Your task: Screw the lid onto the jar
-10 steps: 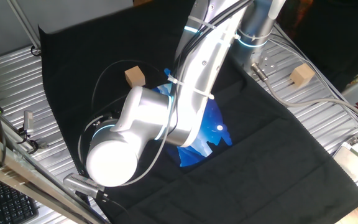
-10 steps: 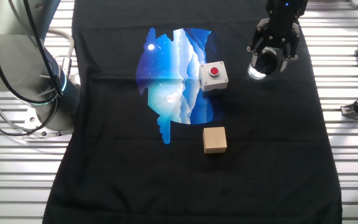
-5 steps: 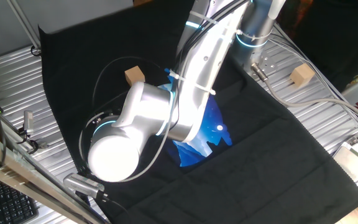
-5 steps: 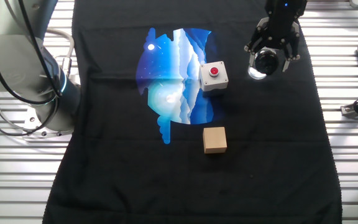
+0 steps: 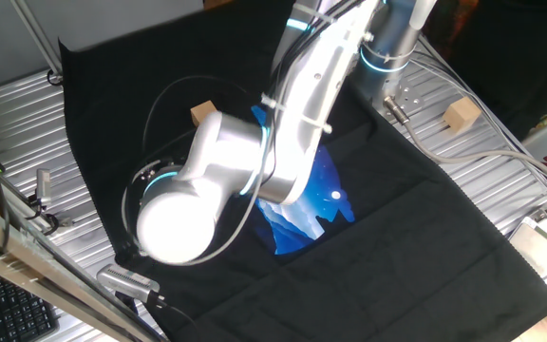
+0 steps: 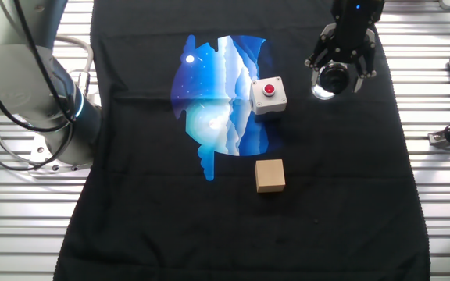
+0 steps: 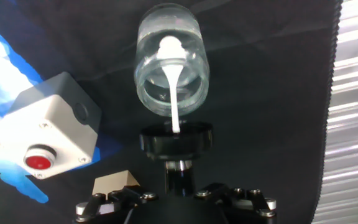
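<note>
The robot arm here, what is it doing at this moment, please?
The arm is working on closing a jar. Its gripper hangs over the clear jar, which stands on the black cloth beside the white box with a red button. In the hand view the black lid sits at the gripper's tip, just short of the jar's open mouth, so it is not screwed on yet. How the fingers grip the lid cannot be seen. A wooden cube lies apart, untouched.

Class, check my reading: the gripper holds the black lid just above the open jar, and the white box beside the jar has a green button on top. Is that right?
Not quite. The hand view shows the button on the white box is red, not green. The rest stands: the gripper holds the black lid just above the open jar.
</note>
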Available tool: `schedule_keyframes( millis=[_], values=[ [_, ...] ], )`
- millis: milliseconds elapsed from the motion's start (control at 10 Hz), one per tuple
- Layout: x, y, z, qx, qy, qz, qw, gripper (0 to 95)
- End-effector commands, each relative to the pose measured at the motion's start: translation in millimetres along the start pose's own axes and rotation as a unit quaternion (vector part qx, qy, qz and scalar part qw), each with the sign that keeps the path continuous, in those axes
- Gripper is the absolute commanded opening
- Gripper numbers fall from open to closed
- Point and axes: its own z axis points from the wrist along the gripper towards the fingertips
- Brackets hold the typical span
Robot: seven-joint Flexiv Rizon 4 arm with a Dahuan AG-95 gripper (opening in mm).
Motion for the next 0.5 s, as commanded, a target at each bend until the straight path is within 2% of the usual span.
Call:
schedule_keyframes(
  millis=[100,300,500],
  values=[
    [7.6,1.6,0.3,-0.001,-0.002,0.003,1.0,57.0],
    [19.8,5.9,1.4,-0.001,-0.007,0.005,1.0,57.0],
    [19.8,5.9,1.4,-0.001,-0.007,0.005,1.0,57.0]
  ],
)
